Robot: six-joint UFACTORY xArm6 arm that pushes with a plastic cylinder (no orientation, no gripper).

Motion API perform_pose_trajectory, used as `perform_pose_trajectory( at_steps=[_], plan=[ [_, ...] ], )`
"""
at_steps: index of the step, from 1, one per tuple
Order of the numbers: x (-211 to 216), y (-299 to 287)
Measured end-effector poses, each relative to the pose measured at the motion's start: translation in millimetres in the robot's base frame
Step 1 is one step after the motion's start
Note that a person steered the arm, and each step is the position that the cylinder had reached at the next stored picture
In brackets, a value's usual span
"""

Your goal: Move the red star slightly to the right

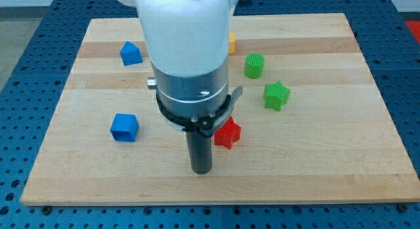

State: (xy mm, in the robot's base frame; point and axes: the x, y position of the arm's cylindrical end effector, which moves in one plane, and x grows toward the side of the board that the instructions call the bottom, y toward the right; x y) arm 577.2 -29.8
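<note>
The red star lies on the wooden board, just below the middle of the view. My tip rests on the board just left of and below the red star, close to it; I cannot tell whether they touch. The arm's white and grey body hides the board above the tip.
A green star and a green cylinder-like block lie right of the arm. A blue cube lies at the left and a blue house-shaped block at the upper left. A yellow block peeks out behind the arm.
</note>
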Motion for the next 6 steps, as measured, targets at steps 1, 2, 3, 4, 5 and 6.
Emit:
perform_pose_trajectory(
  at_steps=[1, 2, 3, 4, 5, 6],
  plan=[
    [-0.3, 1.0],
    [-18.4, 1.0],
    [-52.1, 1.0],
    [-67.9, 21.6],
    [-67.9, 58.4],
    [-67.9, 62.7]
  ],
)
